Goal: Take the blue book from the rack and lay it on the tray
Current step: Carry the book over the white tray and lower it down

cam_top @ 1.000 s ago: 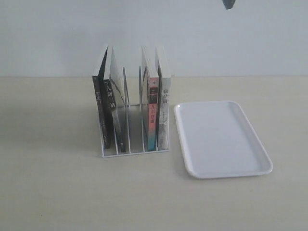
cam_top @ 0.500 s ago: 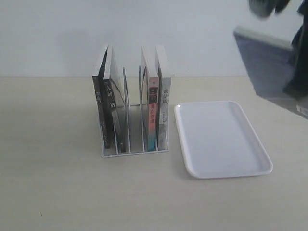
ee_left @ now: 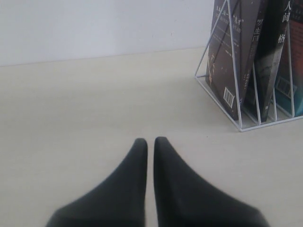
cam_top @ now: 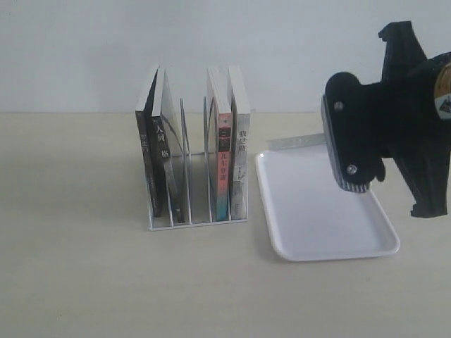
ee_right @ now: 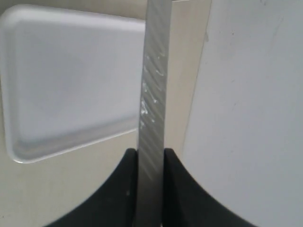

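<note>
Now, exterior: right gripper (cam_top: 335,141) looms by tray (cam_top: 317,225). Blue book (cam_top: 296,142) shows only as thin pale edge at tray's far rim, apart from rack (cam_top: 197,222).

Left wrist: left gripper (ee_left: 150,140) pressed to hairline slit, empty, near rack (ee_left: 235,97).

Right wrist: right gripper (ee_right: 150,155) clamped on book (ee_right: 152,109), which is edge-on with cover hidden, tray (ee_right: 28,153) beyond.

Plain white wall (cam_top: 282,42) fills the frame toward 12 o'clock. Pale beige tabletop (cam_top: 70,282) runs from mid-frame to 6 o'clock. Light soft, even.
</note>
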Motion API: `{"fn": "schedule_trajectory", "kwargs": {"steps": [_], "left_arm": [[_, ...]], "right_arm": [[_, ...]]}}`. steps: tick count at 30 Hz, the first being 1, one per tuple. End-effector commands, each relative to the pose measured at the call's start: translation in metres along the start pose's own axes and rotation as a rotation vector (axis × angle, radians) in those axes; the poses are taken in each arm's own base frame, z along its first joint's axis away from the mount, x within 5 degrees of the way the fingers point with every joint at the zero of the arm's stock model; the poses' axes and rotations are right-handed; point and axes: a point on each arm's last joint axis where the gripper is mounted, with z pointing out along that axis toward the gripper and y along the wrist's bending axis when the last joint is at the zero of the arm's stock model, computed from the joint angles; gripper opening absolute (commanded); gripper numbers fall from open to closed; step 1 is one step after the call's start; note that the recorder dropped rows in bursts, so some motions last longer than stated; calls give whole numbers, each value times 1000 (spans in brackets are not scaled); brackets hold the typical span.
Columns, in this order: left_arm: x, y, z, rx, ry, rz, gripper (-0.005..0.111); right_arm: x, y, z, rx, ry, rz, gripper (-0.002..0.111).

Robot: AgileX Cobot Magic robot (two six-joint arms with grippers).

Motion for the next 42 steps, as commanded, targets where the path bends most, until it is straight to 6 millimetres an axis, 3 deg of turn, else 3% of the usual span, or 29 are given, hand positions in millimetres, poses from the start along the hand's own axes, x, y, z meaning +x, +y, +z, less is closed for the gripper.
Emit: {"fn": "schedule_trajectory", "kwargs": {"steps": [1, 7, 15, 25, 42], "left_arm": [[-3, 0, -1, -1, -22, -6, 5], [-3, 0, -1, -1, -22, -6, 5], [-3, 0, -1, -1, -22, -6, 5], [-3, 0, -1, -1, -22, -6, 5], [-3, 0, -1, -1, -22, -6, 5]], "right_arm": [[-8, -1, 4, 113, -99, -76, 0], [-11, 4, 37, 52, -88, -73, 0], [9, 3, 70, 32, -70, 64, 0], [-2, 17, 108, -35, -123, 146, 0], [4, 32, 107, -201, -31, 365, 0]]}}
